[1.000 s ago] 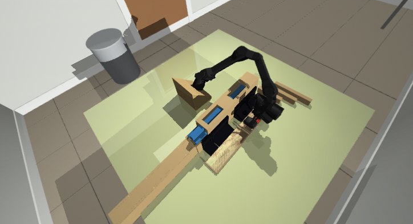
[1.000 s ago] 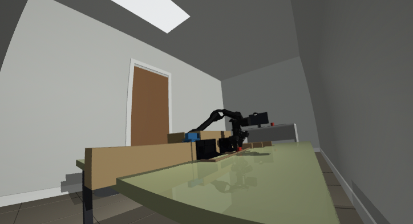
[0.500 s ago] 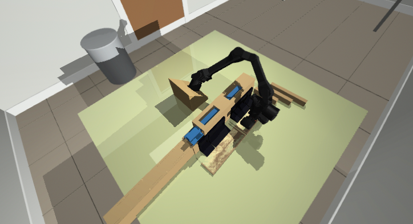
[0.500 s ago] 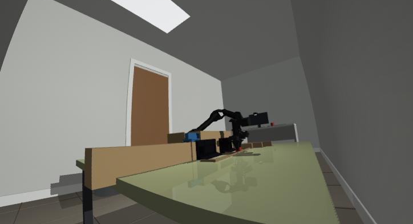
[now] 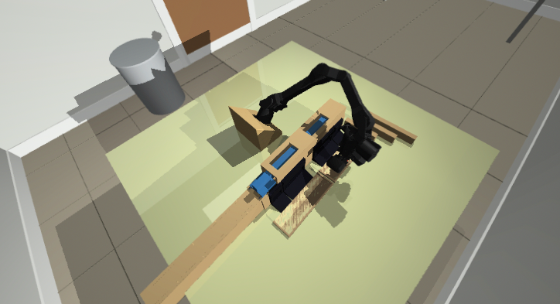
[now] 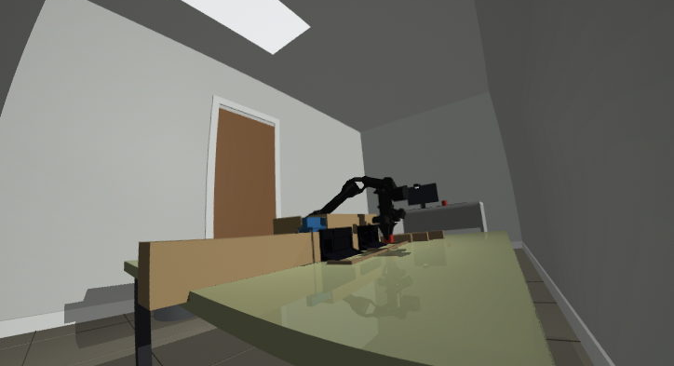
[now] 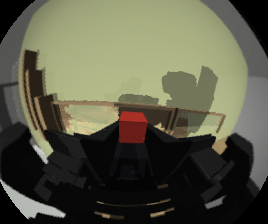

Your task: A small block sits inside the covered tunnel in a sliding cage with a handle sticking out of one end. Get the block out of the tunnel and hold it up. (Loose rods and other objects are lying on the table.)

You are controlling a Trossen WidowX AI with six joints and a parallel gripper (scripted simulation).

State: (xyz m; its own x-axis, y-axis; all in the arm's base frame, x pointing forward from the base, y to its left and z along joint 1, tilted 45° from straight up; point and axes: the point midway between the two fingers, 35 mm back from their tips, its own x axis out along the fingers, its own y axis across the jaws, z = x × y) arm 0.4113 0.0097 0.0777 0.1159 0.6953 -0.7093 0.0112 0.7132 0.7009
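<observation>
The small red cube-shaped block [image 6: 390, 238] [image 7: 133, 128] is outside the wooden tunnel housing [image 5: 288, 148] [image 6: 343, 220], low at its open side, by the narrow wooden tray [image 5: 291, 220] [image 6: 340, 263]. From its flat faces and sharp edges, it is judged light and rigid, with little risk of crushing; smooth faces could let it slip or rotate if the grip is off-centre. Recommended hold: two opposite side faces, at mid-height, fingers square to the faces. The black parallel-jaw end effector [image 6: 387, 236] [image 7: 132, 123] points downward and is closed on the block, its fingers partly apart by the block's width, one on each side. The top face shows in the wrist view. Contact with the surface [image 5: 391, 207] [image 6: 438, 288] beneath cannot be confirmed. A straight vertical lift should follow.
</observation>
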